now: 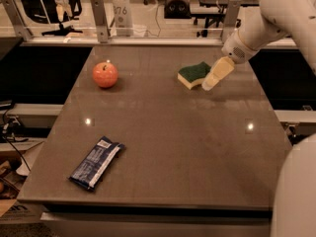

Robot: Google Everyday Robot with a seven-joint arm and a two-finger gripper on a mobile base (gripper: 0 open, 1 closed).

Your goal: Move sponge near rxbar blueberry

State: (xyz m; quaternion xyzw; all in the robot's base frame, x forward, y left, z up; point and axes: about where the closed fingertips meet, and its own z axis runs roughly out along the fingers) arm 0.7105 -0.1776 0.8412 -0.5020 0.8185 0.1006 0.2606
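**Sponge at the far right, hand at its side**

The sponge (193, 75) lies flat on the far right part of the worktop (187, 147), green side up, with its pale yellow foam showing along the near edge. The hand (209, 84) is right against the sponge's right end, pointing down and to the left with its tip low over the worktop. From this angle it shows as one pale shape. It is open and has hold of nothing; whether it touches the sponge cannot be told. The white arm (269, 21) reaches in from the upper right corner to carry it.

The bar (96, 162) lies well apart from the sponge, at the near left of the worktop close to the front edge. It lies flat in its dark blue wrapper, set at a slant, with the white label patch at its far end.

A red-orange apple (105, 75) stands at the far left, about level with the sponge and well apart from it. The bar is nearer the camera than the apple, on the same side.
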